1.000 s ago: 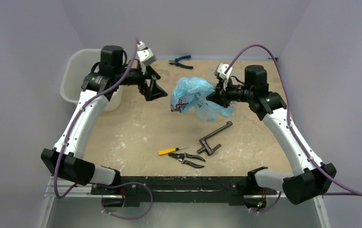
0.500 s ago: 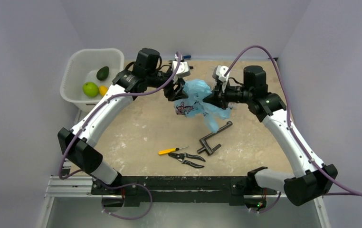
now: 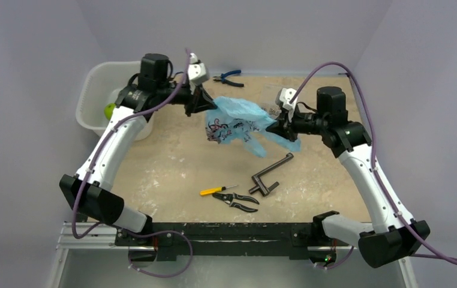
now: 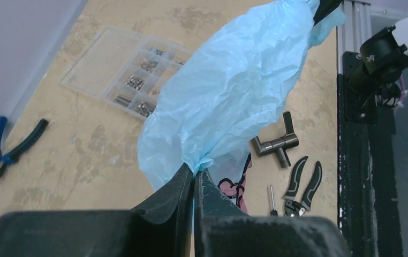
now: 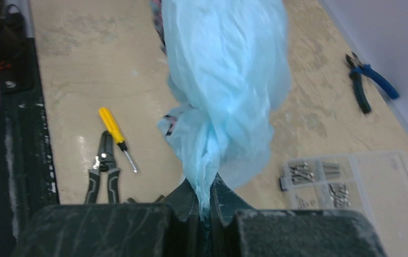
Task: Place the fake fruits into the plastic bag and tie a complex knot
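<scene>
While two hands (image 3: 205,107) (image 3: 277,125) pinch one bag (image 3: 238,120), one fruit (image 3: 110,111) shows.

The left hand (image 3: 201,103), open and apart from the plastic bag (image 3: 238,120) a second ago, has reached in, pinched the bag's left edge and drawn back toward the white tub (image 3: 91,96). The bag, earlier bunched at the right hand (image 3: 277,125), now stretches between both hands.

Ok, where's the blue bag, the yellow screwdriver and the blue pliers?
blue bag (image 3: 238,112): top external view, on its crinkly middle.
yellow screwdriver (image 3: 209,192): top external view, on its yellow handle.
blue pliers (image 3: 232,74): top external view, on a blue handle.
</scene>
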Available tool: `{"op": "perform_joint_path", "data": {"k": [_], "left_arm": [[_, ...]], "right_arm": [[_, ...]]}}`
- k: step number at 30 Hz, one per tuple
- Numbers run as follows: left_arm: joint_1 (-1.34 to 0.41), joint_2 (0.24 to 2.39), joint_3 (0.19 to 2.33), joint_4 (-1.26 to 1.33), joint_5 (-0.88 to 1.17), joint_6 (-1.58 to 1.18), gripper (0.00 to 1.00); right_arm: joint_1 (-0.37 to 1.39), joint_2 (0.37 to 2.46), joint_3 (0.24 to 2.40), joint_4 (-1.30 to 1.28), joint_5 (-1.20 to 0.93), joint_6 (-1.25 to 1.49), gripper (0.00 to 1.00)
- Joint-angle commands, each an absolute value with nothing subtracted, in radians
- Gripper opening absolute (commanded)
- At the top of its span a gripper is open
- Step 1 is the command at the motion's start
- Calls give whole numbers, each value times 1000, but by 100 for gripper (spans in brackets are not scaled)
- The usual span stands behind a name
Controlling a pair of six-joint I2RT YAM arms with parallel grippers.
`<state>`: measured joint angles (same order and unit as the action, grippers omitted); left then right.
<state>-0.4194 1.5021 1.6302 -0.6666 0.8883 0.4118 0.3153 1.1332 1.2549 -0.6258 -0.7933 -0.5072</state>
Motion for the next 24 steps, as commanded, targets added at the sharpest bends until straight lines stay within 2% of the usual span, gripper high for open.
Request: {"op": "perform_joint_path", "data": {"k": [1, 4, 10, 11, 12, 13, 14, 15, 19, 24], "left_arm": [[-244, 1416, 1656, -681, 1079, 281, 0], [-181, 1389, 1656, -676, 1140, 196, 0], [-161, 1381, 1640, -602, 1217, 21, 0], [-166, 1385, 1640, -594, 1215, 9, 0], [-175, 1391, 1651, -607, 1202, 14, 0], [-189, 1397, 1666, -637, 1180, 41, 0], [-204, 1404, 1679, -655, 1147, 51, 0], [-218, 1413, 1687, -663, 1128, 52, 0], [-294, 1459, 1752, -738, 1084, 112, 0], [-372, 1523, 1837, -810, 1071, 167, 0]], "right_arm": [[186, 1157, 1267, -700, -722, -593, 0], [106, 1224, 1272, -739, -714, -671, 0], [105, 1297, 1321, -784, -747, -781, 1], [110, 1301, 1346, -805, -781, -785, 22], [116, 1307, 1381, -827, -813, -775, 53], [130, 1311, 1418, -833, -839, -727, 79], [151, 1310, 1457, -816, -859, -672, 96], [185, 1306, 1487, -781, -867, -605, 99], [370, 1288, 1522, -535, -808, -403, 99], [531, 1391, 1565, -453, -760, -398, 99]]}}
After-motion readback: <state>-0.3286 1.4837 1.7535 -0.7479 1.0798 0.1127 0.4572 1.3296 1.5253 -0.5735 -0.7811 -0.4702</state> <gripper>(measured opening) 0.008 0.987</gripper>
